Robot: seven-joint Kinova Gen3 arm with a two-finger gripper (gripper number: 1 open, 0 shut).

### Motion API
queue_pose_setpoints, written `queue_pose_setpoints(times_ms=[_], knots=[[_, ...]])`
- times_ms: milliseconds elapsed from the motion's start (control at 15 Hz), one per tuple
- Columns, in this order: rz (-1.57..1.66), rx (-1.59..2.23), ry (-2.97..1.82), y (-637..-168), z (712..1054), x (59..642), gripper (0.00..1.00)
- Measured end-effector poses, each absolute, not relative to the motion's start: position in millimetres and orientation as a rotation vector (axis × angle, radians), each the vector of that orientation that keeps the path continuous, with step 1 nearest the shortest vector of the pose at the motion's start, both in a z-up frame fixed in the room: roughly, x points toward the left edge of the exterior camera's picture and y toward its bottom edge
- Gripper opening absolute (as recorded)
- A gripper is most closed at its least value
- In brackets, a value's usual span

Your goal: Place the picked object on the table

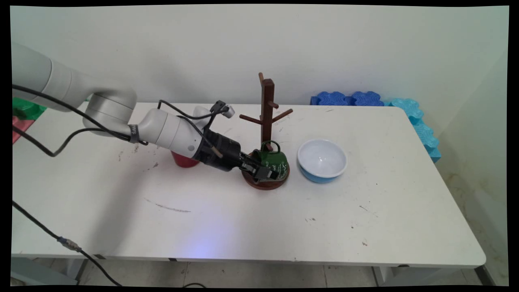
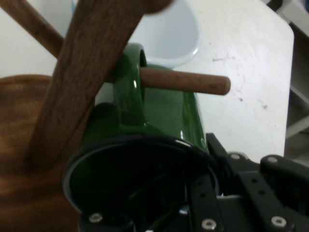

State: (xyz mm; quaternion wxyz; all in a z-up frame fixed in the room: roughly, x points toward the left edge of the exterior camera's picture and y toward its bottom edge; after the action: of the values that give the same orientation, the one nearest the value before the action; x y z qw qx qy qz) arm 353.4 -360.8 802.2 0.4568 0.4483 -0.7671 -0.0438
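- One dark green enamel mug [image 1: 272, 161], hung on the stand.
- One brown wooden mug stand [image 1: 267, 121].
- One blue-and-white bowl [image 1: 322, 160], right of the stand.
- One red cup [image 1: 185, 160], left of the stand.

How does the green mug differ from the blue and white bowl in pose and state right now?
The green mug hangs tipped on its side above the mug tree's round base; the bowl stands upright on the table. The tool grips the mug's rim, one finger inside it; nothing touches the bowl. The mug's handle is hooked over a lower peg of the tree; the bowl stands apart to the right. Both are open vessels and look empty.
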Motion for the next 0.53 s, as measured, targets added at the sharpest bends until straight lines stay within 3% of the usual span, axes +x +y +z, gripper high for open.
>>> queue_pose_setpoints(times_ms=[533], knots=[[-0.1,1.081,-1.9,-357.6,807.5,353.7,0.0]])
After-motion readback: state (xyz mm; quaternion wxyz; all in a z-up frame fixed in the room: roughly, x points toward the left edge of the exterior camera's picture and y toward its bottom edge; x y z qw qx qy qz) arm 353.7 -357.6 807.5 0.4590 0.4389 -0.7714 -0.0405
